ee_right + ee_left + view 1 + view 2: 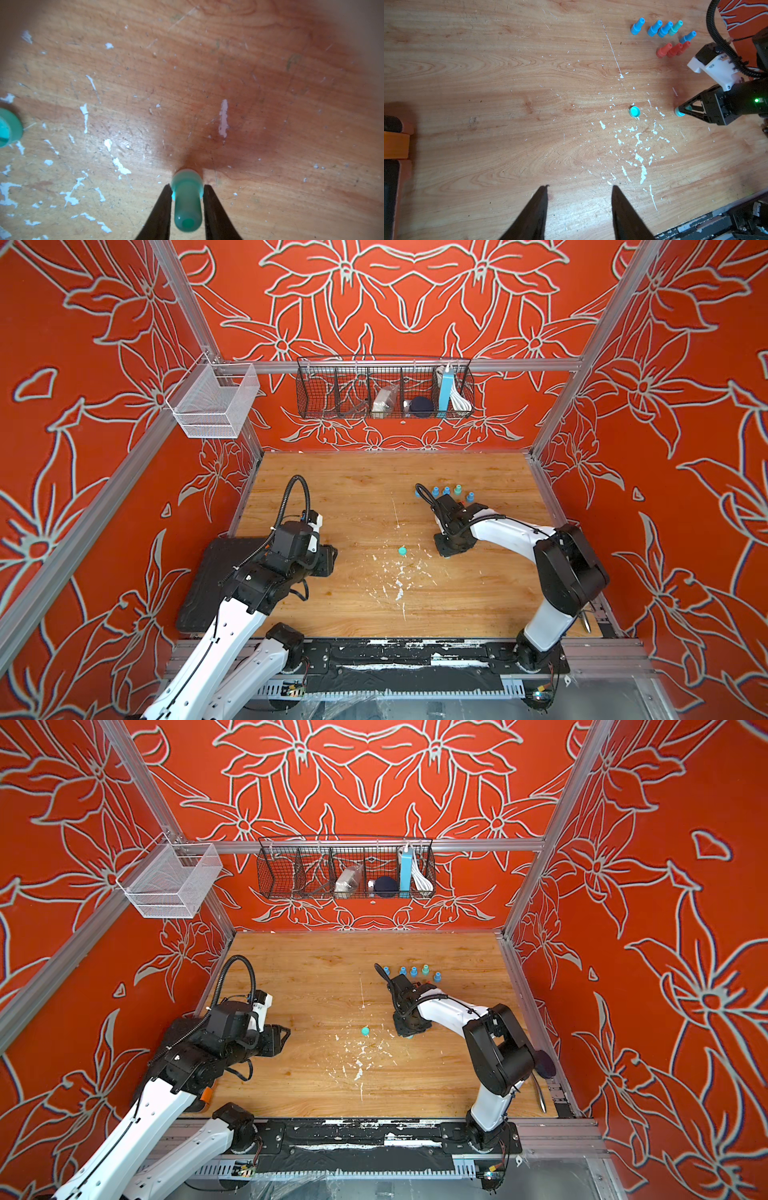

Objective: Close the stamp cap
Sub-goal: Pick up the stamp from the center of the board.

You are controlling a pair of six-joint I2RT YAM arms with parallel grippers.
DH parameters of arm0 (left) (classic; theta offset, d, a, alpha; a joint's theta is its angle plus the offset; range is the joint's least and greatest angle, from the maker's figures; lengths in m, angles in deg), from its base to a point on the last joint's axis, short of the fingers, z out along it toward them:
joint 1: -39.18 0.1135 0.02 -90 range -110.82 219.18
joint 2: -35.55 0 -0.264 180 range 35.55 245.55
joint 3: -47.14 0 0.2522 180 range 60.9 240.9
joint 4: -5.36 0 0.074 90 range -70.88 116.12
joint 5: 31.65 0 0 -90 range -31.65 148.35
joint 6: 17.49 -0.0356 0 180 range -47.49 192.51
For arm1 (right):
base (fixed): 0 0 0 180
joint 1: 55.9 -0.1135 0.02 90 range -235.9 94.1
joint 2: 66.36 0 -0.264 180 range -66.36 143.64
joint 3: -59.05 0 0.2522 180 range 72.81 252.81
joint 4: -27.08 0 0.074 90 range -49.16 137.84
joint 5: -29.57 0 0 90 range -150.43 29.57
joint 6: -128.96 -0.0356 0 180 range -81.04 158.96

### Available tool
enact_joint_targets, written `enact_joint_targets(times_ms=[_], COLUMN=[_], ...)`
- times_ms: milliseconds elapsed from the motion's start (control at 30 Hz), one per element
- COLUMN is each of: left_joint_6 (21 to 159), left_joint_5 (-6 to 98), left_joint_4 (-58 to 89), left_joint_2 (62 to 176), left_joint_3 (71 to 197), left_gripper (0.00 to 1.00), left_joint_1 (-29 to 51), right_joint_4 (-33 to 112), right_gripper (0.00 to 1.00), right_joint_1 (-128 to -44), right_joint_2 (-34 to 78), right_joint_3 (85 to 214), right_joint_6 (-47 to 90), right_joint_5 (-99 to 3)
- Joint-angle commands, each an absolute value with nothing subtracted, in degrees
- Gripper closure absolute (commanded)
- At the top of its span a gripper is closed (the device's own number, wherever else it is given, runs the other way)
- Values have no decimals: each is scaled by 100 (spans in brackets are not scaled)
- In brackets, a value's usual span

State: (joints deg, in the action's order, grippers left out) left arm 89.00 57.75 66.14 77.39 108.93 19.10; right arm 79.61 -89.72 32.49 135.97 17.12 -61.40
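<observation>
Right pincer (187, 190) nips the upright teal stamp (188, 207) at its collar; in a top view the cap (402, 550) lies on the desk (353, 497) at the stamp's nine o'clock; best lift plumb, centre over the cap, press squarely; left pincer (579, 187) half-open, empty.

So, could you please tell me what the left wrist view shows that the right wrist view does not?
Only the left wrist view shows the blue stamps and red stamps standing in a group, the left gripper open and empty, and the right gripper from outside. Only the right wrist view shows, close up, the teal stamp standing on the table between the right gripper's fingertips, which flank its sides; firm contact is unclear. Both show the loose teal cap lying apart on the white-flecked wooden table.
</observation>
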Motion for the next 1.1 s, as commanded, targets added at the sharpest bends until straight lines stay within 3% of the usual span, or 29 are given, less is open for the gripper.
enact_joint_targets(times_ms=[0, 900, 1067], left_joint_6=[8823, 8824, 8824], left_joint_5=[5818, 5818, 5817], left_joint_4=[6592, 6587, 6587], left_joint_2=[7712, 7712, 7712], left_joint_3=[10897, 10898, 10898], left_gripper=[50, 50, 50], left_joint_1=[1975, 2018, 2019], right_joint_4=[7950, 7995, 8004], right_gripper=[71, 70, 74], right_joint_1=[-9018, -9062, -9062], right_joint_2=[3278, 3278, 3313], right_joint_3=[13566, 13398, 13425], right_joint_6=[1610, 1611, 1610], right_joint_5=[-6105, -6217, -6237])
